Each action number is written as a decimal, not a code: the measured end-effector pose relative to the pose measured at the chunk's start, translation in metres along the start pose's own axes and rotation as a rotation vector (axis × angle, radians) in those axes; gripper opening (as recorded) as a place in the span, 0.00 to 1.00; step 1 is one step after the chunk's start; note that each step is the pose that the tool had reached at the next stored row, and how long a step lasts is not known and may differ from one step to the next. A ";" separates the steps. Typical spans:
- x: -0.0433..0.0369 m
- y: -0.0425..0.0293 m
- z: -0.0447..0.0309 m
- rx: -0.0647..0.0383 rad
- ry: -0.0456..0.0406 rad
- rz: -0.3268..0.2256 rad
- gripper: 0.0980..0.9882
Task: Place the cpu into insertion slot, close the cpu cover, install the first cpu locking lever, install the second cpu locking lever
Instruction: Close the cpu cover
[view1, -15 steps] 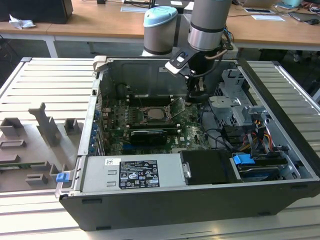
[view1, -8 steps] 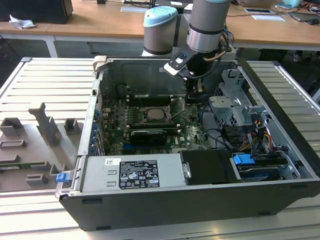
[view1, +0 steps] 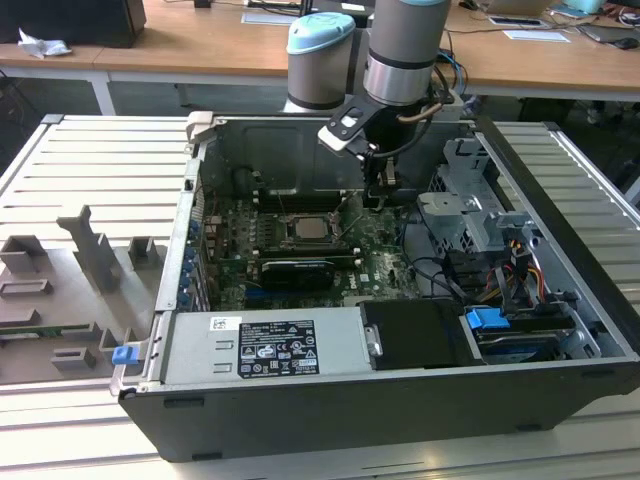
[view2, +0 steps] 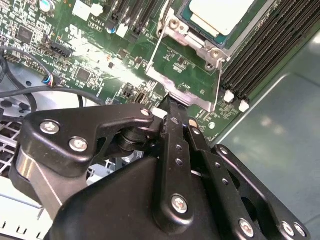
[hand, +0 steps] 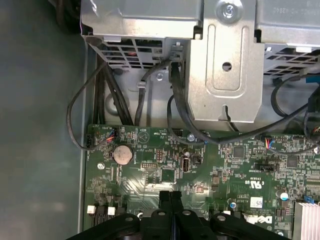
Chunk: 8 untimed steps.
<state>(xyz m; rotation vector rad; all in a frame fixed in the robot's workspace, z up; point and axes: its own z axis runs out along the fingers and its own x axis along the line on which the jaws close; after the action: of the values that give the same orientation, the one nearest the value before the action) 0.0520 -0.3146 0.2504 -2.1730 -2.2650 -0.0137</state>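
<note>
My gripper (view2: 170, 102): black links, matt, look like coated metal; screw heads bright steel, glossy. Face of cpu (view2: 220, 15): pale metal, satin sheen. Beside it, cpu cover (view2: 200, 44): bare silvery metal, bright. Thin locking lever (view2: 155, 50): polished wire. Green motherboard (hand: 165, 170): lacquered, glossy (glare streaks in second wrist view). Black memory slots (view2: 270, 45): plastic. Above board, drive cage (hand: 225, 75): bare sheet steel, dull. Black cables (hand: 75, 125): smooth sheath. Grey case floor (view2: 280, 130): painted metal, matt.

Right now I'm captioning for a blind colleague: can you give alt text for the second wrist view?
The black gripper, shut, has its tip close beside the insertion slot on the green motherboard. The pale cpu lies in that slot.
</note>
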 end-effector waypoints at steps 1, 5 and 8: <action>0.0000 -0.0004 0.0000 0.000 0.0000 0.000 0.01; 0.0001 -0.0018 0.0000 0.000 0.0000 0.000 0.01; 0.0001 -0.0032 0.0000 0.000 0.0000 0.000 0.01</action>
<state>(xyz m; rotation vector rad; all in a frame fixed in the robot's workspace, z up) 0.0488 -0.3146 0.2504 -2.1729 -2.2651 -0.0137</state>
